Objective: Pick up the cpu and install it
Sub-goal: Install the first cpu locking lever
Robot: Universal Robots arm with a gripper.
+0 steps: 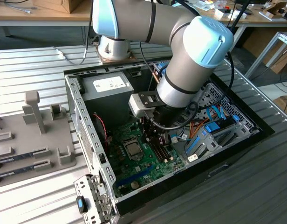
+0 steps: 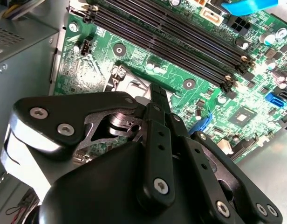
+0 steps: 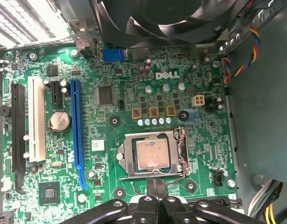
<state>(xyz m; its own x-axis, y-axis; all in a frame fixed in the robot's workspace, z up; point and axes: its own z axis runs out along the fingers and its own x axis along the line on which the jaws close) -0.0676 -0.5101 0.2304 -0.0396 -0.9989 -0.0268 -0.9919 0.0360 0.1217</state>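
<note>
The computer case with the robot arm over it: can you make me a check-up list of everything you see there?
Surface: ribbed metal table carrying the open computer case.
Job's things: the cpu lies flat in its socket on the green motherboard.
Clutter: grey fixture plate with posts and long narrow sticks, at the exterior view's left.
End effector: the end effector hangs over the board beside the socket; nothing seen held.
Cables: coloured wire bundle at the case wall; blue cables inside the case; a loose cable on the table.
Surroundings: wooden benches behind, power-supply box at the case's back.
</note>
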